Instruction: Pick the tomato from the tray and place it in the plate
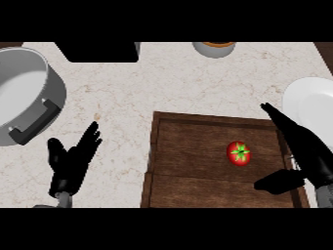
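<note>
A red tomato (239, 153) with a green stalk lies on the brown wooden tray (190, 161), right of its middle. A white plate (320, 110) sits at the right edge of the counter, just beyond the tray's far right corner. My right hand (309, 154) is open over the tray's right side, fingers straight and pointing away, thumb spread toward the tomato but apart from it. My left hand (72, 161) rests open on the counter left of the tray, fingers up.
A large grey pot (14, 95) with a black handle stands at the far left. A black object (100, 51) and a small bowl (214, 49) sit along the far edge. Bare marble counter lies between the pot and the tray.
</note>
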Motion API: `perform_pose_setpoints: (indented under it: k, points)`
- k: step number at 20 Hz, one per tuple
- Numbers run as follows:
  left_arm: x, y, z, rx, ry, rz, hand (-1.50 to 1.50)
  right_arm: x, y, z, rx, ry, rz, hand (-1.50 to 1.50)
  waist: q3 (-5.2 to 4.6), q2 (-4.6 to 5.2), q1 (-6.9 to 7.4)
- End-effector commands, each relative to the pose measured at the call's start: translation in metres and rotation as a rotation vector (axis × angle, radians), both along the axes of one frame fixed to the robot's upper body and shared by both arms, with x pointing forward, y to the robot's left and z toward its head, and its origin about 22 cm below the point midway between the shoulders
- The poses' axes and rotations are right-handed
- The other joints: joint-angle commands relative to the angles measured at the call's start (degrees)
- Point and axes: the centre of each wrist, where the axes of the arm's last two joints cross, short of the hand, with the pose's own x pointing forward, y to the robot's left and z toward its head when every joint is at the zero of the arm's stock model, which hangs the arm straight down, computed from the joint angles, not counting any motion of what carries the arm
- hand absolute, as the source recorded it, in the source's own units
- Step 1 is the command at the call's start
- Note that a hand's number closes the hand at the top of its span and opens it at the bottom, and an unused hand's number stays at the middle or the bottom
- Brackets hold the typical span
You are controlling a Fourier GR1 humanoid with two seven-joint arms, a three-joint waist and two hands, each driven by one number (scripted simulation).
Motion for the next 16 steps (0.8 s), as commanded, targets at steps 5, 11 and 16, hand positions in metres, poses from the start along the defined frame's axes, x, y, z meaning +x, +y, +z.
perform_pose_setpoints:
  k: [5,11,16]
  points:
    - [0.014,0.006,-0.009,-0.009,-0.01,0.009,0.0,0.012,0.019,-0.024,0.024,0.045,0.026,-1.5,0.0,0.04,-0.1]
    - [0.026,0.028,0.002,0.004,-0.005,0.01,0.0,0.011,0.035,-0.018,-0.09,0.028,-0.03,-1.5,-0.02,0.07,-0.22]
    - [0.012,-0.006,0.019,0.006,-0.005,0.002,0.0,0.012,0.029,-0.038,-0.139,0.064,-0.047,-1.5,0.02,0.0,-0.07]
